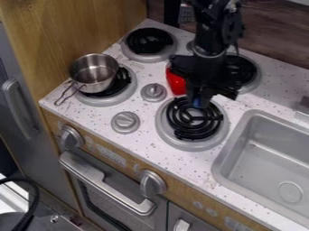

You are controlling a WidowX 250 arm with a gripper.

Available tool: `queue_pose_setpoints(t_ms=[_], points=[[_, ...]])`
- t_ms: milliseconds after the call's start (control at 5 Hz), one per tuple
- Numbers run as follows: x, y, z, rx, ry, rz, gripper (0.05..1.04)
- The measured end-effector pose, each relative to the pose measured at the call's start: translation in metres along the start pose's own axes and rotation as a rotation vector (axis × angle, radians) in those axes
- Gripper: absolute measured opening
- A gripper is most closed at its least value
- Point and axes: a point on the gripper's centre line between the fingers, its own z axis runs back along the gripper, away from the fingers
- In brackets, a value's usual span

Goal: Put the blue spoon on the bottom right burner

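The black gripper [200, 94] hangs over the back edge of the bottom right burner [194, 118], with the arm above it coming in from the top edge. A small patch of blue, likely part of the blue spoon [197, 103], shows right at the gripper's lower tip, above the burner's black coils. Most of the spoon is hidden, and whether it is held or lies on the coils cannot be told.
A red object [175, 82] sits just left of the gripper, partly behind it. On the front left burner stands a metal pot [94, 73], its handle toward the counter's front edge. Two burners lie behind, grey knobs [125, 122] between, and a sink [265, 158] at right.
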Motion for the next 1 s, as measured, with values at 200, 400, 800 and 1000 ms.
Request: queue_pose_setpoints(t_ms=[200, 400, 800, 1000], points=[[0.008, -0.002, 0.005, 0.004, -0.017, 0.001, 0.171], [0.010, -0.001, -0.011, -0.008, 0.010, 0.031, 0.171], [0.015, 0.030, -0.052, -0.004, 0.101, 0.111, 0.171], [0.012, 0.030, -0.056, -0.012, 0.124, 0.122, 0.203]])
